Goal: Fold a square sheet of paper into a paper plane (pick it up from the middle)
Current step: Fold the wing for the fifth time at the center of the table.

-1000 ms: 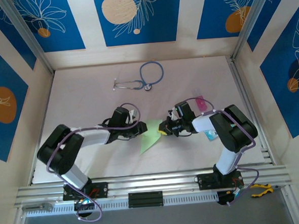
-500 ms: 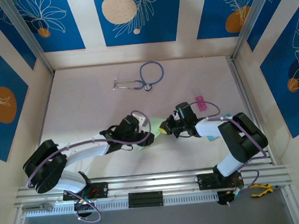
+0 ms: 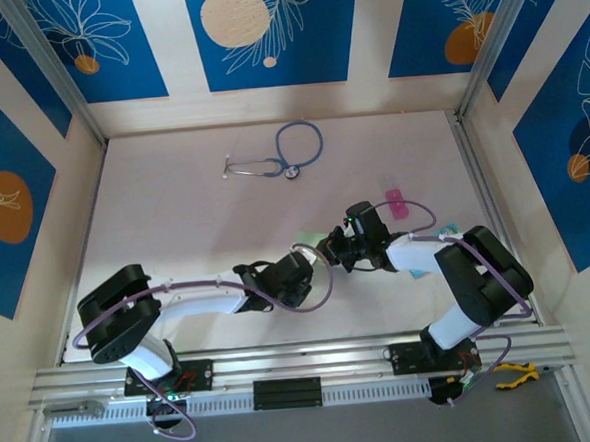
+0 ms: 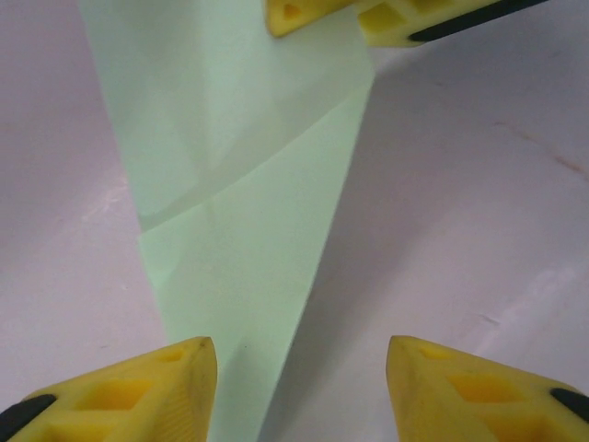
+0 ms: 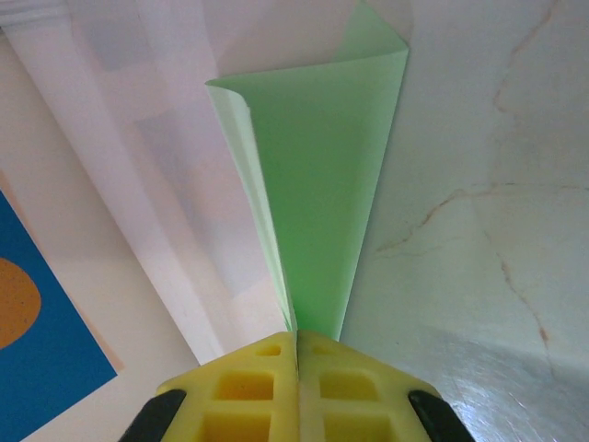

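Pinching one narrow tip of the square sheet of paper [image 5: 322, 184], the right pincer [image 5: 296, 336] was fully closed; the creased sheet stretched lengthwise from it along the table [image 4: 479, 184] toward the left pincer [image 4: 296, 354], which hovered open over its other end.

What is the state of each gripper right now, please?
Left gripper: open, holding nothing.
Right gripper: closed on the folded green paper.
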You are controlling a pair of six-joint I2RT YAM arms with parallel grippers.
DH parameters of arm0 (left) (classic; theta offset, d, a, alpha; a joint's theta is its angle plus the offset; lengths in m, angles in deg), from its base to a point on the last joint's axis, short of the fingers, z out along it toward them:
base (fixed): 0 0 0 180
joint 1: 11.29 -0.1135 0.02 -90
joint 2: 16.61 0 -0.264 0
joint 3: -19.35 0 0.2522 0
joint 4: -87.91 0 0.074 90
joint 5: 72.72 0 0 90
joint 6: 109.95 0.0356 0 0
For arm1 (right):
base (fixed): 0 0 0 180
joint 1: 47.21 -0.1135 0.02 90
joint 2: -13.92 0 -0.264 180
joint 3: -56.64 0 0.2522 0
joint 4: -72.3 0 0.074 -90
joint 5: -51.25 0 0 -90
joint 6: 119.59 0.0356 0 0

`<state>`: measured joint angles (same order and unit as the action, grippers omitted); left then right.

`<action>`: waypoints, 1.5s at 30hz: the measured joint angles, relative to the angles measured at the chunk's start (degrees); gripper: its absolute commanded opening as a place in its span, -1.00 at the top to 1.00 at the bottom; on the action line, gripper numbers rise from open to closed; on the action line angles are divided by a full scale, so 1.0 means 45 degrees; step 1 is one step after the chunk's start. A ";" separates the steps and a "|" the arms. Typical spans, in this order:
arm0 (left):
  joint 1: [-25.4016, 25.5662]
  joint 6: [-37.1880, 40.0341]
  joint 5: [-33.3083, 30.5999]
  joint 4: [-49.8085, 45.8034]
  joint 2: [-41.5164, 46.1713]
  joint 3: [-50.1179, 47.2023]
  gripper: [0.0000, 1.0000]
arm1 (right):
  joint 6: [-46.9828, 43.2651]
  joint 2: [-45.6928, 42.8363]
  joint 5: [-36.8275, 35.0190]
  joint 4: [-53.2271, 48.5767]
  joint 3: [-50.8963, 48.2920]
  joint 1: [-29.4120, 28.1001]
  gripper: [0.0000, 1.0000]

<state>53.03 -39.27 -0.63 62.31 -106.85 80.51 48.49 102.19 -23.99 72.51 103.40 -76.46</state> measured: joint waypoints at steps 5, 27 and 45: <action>0.0073 0.0267 -0.0612 -0.0185 -0.0257 0.0126 0.06 | 0.0010 0.0000 0.0000 -0.0019 0.0000 0.0000 0.92; 0.0107 0.0699 -0.1185 -0.0253 -0.0661 0.0340 0.41 | 0.0005 0.0000 0.0049 -0.0024 -0.0005 0.0005 0.93; 0.0107 0.0743 -0.1282 -0.0296 -0.0942 0.0515 0.64 | 0.0005 0.0000 0.0053 -0.0019 -0.0005 0.0029 0.93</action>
<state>53.51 -35.92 -6.40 60.98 -111.09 82.83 48.52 102.19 -23.75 72.42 103.38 -76.33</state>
